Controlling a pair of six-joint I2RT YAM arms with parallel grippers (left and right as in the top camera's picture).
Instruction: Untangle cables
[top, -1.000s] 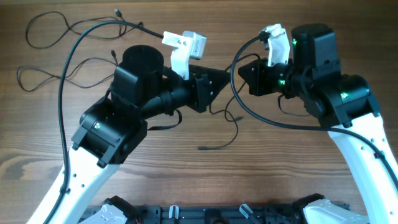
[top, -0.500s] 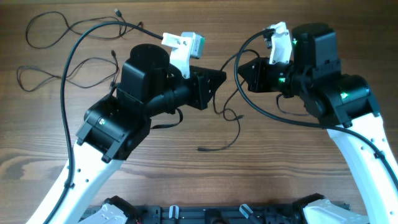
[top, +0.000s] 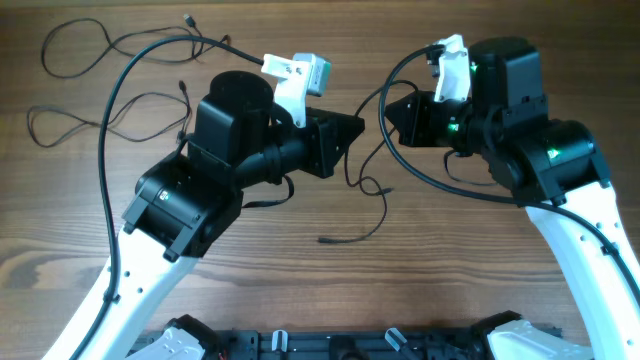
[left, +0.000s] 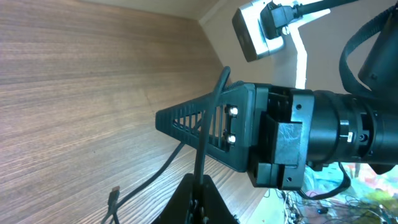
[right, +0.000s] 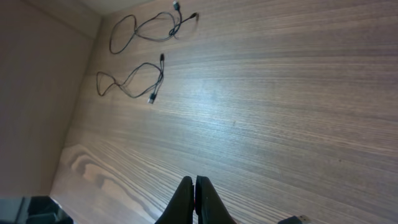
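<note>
**Left claw pinches the middle cable, right claw closed beside it**

Nearest the robot, the middle cable (top: 345, 238) has its free plug end flat on the table (top: 450, 285), pointing left. From there the cord curves away and rises, so its long axis runs near to far. The left gripper (left: 199, 198) reaches rightward with its fingers pressed together on that cord. Just beside it, almost tip to tip, the right gripper (top: 386, 110) reaches leftward with its fingers fully closed; I cannot tell whether it pinches anything. Well apart at the far left, the second cable (top: 186, 88) and, farthest, the third cable (top: 188, 18) lie as loose wavy strands running left to right, with plugs at their right ends.
</note>
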